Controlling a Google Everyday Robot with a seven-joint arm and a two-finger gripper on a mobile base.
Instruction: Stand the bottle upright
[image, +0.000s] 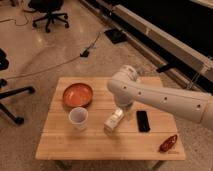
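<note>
The bottle (113, 120), small, pale, with a cream-white label, lies on its side near the middle of the wooden table (75, 145), between the white cup and the black phone. My gripper (121, 110) is at the end of the white arm that reaches in from the right. It hangs right over the bottle's far end, and the arm hides most of it. I cannot tell whether it touches the bottle.
A white cup (78, 118) stands left of the bottle. An orange bowl (77, 94) sits at the back left. A black phone (143, 121) lies right of the bottle. A red object (168, 143) lies at the front right corner. Office chairs and cables are on the floor behind.
</note>
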